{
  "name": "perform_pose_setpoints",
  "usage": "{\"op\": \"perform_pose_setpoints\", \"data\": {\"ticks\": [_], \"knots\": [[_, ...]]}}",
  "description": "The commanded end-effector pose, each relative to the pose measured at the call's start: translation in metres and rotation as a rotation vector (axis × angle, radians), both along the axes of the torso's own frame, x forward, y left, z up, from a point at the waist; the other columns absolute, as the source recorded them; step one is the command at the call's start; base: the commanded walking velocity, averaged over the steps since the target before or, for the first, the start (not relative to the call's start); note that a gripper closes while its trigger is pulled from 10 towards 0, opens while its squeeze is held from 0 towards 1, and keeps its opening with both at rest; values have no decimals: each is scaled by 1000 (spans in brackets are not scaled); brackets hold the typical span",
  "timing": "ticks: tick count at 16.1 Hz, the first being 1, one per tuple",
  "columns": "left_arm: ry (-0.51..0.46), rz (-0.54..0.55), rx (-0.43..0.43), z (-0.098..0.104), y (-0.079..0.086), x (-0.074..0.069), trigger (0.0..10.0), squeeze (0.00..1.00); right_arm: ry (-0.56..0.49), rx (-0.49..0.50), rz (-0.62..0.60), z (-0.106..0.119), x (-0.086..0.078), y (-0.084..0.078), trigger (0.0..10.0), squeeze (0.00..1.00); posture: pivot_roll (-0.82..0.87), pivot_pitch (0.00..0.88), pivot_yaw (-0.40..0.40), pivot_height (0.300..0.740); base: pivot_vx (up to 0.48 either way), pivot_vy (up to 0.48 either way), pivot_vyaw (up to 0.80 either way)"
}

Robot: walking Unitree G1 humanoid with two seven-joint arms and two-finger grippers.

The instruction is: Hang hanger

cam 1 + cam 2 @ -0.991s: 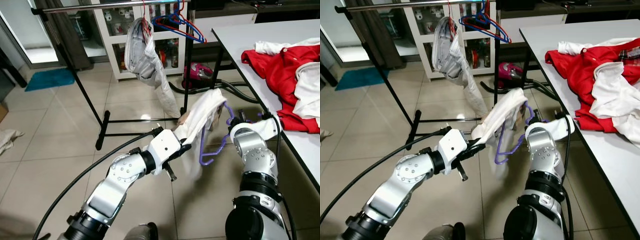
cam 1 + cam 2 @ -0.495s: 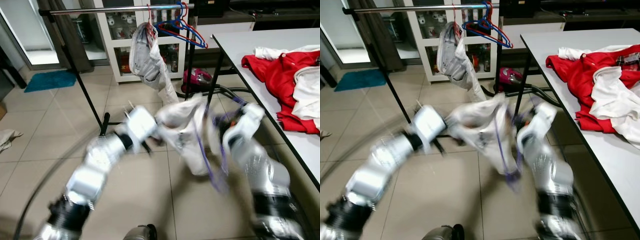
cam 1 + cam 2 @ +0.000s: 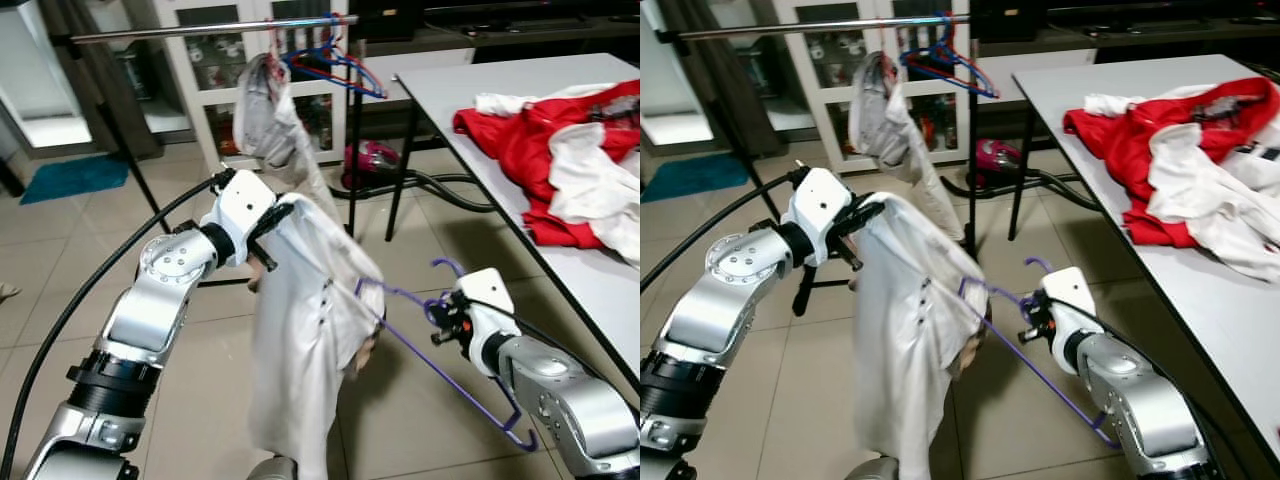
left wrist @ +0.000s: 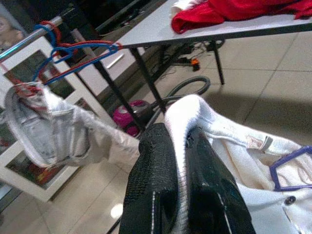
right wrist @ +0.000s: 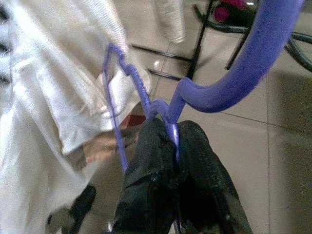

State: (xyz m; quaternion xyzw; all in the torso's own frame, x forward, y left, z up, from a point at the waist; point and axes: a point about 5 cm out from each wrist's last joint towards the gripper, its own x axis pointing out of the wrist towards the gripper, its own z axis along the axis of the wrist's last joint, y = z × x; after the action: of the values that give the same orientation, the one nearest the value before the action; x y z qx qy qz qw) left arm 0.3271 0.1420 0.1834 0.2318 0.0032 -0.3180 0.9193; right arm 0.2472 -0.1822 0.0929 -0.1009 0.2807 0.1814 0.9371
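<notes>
the long white button-up shirt (image 3: 300, 340) hangs above the tiled floor, below the metal clothes rail (image 3: 200, 28), its collar nipped between the left gripper (image 4: 180, 161) fingers. lower right, the right gripper (image 5: 170, 146) is clamped on the thin purple plastic hanger (image 3: 440, 350) at its neck, one end inside the shirt.

Even indoor light, glare spots on floor tiles (image 3: 200, 180); head views sharp, wrist views soft.

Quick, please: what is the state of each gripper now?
Left gripper: closed on the white shirt.
Right gripper: closed on the purple hanger.
</notes>
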Motion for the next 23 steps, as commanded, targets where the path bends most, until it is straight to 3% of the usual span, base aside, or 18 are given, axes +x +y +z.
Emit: {"op": "perform_pose_setpoints", "data": {"ticks": [1,3,4,6,7,8,9,11,13,14,16,18,23], "knots": [[-47,-21,12,12,-1,3,10000,0,43,-47,76,-2,-10,2,10000,0,57,2,105,740,0,0,0],[15,-2,-80,4,-5,1,10000,0,34,-31,86,0,-19,0,10000,0,63,0,97,740,0,0,0],[72,87,-128,-10,0,-1,10000,0,-54,123,21,16,-21,3,10000,0,60,0,87,740,0,0,0],[115,153,-156,-22,5,-5,10000,0,-122,285,-25,31,-26,5,10000,0,56,0,85,740,0,0,0],[140,218,-131,-42,12,-17,10000,0,-93,439,100,39,-56,17,10000,0,40,0,88,740,0,0,0],[156,266,-128,-52,16,-25,10000,0,-55,469,158,35,-74,21,10000,0,38,0,94,740,0,0,0],[159,279,-131,-53,17,-26,10000,0,-47,468,159,33,-77,21,10000,0,38,0,94,740,0,0,0],[154,299,-83,-60,22,-39,10000,0,-107,436,-24,31,-74,10,10000,0,36,0,100,740,0,0,0],[153,312,-124,-60,21,-43,10000,0,-160,334,-149,26,-68,2,10000,0,32,0,98,740,0,0,0],[149,309,-128,-59,19,-44,10000,0,-161,289,-166,23,-67,0,10000,0,32,0,99,740,0,0,0],[146,266,-142,-60,8,-50,10000,0,-147,177,-348,1,-58,-5,10000,0,31,0,101,740,0,0,0],[160,266,-157,-62,2,-53,10000,0,-103,180,-455,-12,-58,-1,10000,0,27,0,91,740,0,221,0],[161,294,-146,-65,5,-52,10000,0,-113,181,-456,-11,-55,3,10000,0,18,0,82,740,0,472,-160]]}}
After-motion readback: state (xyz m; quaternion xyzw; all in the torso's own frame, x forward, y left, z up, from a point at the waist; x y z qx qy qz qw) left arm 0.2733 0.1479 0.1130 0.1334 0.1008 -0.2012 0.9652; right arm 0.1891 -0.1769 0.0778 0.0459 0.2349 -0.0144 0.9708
